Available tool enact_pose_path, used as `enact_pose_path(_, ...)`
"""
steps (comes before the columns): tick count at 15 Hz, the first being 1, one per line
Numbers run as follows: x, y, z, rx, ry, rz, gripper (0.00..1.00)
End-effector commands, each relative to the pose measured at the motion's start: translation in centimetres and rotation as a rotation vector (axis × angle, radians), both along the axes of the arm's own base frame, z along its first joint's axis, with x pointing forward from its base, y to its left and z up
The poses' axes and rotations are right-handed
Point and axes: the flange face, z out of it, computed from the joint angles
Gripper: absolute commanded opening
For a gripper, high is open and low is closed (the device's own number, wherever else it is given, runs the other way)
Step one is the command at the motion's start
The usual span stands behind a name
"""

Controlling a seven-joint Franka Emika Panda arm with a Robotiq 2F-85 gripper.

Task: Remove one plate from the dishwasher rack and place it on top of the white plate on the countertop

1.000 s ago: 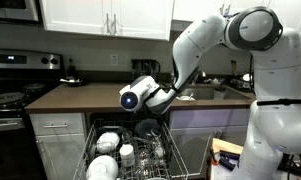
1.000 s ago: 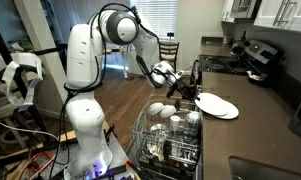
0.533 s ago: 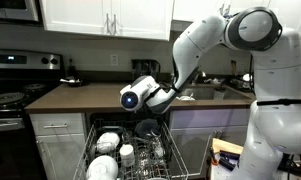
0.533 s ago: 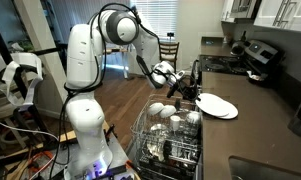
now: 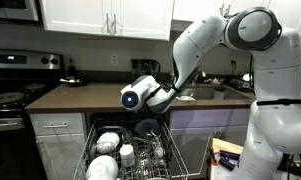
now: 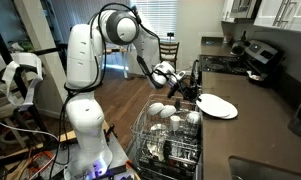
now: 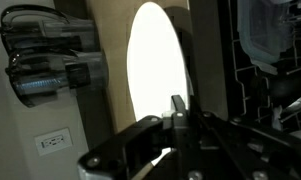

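The dishwasher rack (image 5: 166, 158) (image 6: 142, 133) stands pulled out below the countertop (image 5: 80, 96) (image 6: 265, 125), with white bowls among its tines. The white plate (image 6: 218, 106) lies flat on the countertop; in the wrist view the plate in my gripper shows as a bright oval (image 7: 155, 60). My gripper (image 6: 186, 88) (image 5: 158, 97) (image 7: 180, 112) hangs over the rack's end next to the counter edge, at the edge of the white plate. It is shut on the rim of a thin white plate (image 6: 197, 76) (image 7: 206, 60), held nearly flat over the countertop.
A stove (image 5: 8, 100) (image 6: 252, 55) stands at the far end of the countertop. A sink (image 5: 205, 92) lies behind the arm. White cabinets hang above. A dark dish (image 5: 147, 128) sits in the rack. A wooden chair (image 6: 168, 50) stands on the floor.
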Motion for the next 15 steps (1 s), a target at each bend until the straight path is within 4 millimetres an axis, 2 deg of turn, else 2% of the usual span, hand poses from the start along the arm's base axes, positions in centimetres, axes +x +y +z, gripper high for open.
enact_pose_path(1, 0.0, -0.5, 1.1, 0.003, -0.003, 0.007, 0.02)
enact_pose_path(15, 0.2, -1.6, 1.9, 0.004, 0.007, 0.015, 0.02)
